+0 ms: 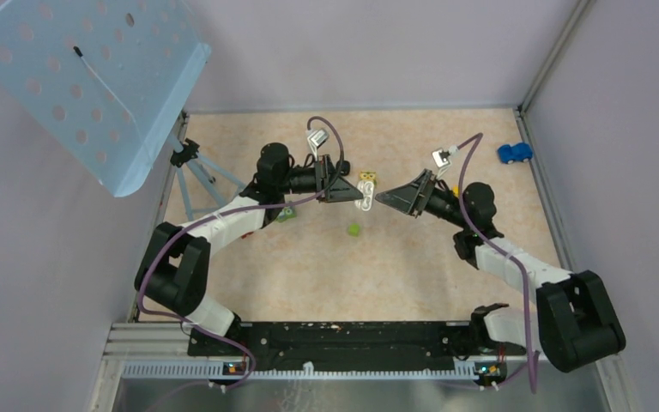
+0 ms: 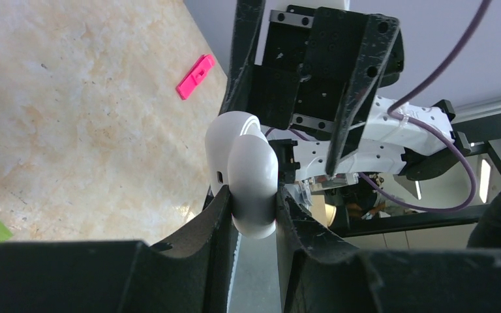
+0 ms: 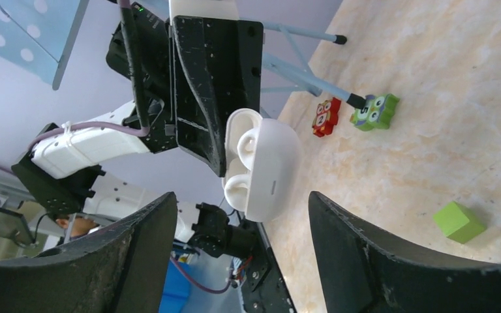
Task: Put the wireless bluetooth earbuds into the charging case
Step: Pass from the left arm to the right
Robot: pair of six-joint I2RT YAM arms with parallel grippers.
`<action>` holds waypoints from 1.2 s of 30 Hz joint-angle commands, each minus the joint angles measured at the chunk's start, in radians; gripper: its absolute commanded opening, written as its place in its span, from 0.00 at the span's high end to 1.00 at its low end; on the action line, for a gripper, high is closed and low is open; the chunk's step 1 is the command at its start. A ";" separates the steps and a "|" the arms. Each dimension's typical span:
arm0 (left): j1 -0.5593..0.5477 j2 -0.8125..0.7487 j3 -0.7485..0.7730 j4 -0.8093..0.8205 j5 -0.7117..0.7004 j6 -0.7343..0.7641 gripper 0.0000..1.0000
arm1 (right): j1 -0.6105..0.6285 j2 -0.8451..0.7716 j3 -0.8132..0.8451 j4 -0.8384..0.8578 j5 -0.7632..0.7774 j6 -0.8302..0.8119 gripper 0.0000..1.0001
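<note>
The left hand (image 2: pixel 253 205) pinched the open white case (image 3: pixel 271 169) above the desk (image 3: pixel 430 130). What looked like the earbuds (image 3: pixel 248 140) sat pale in its wells. The right hand (image 3: pixel 241 195) gaped wide and empty, facing it. A push could twist the rounded case loose.

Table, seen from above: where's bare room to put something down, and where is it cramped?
Bare tabletop lies between the cube and the arm bases, and along the back wall from the tripod to the car. It is crowded mid-table, where the left tool, shut on the case, faces the open right tool, with toy blocks beside.
</note>
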 commanded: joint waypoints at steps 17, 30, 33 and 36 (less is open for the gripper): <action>0.002 0.002 -0.019 0.132 0.026 -0.063 1.00 | 0.020 0.191 0.010 0.336 -0.059 0.130 0.36; 0.003 0.000 -0.028 0.149 0.024 -0.074 1.00 | 0.039 0.272 0.045 0.464 -0.055 0.203 0.51; 0.002 -0.002 -0.030 0.150 0.026 -0.074 1.00 | 0.042 0.289 0.046 0.480 -0.050 0.212 0.52; 0.002 -0.005 -0.033 0.151 0.025 -0.074 1.00 | 0.043 0.295 0.047 0.489 -0.048 0.220 0.59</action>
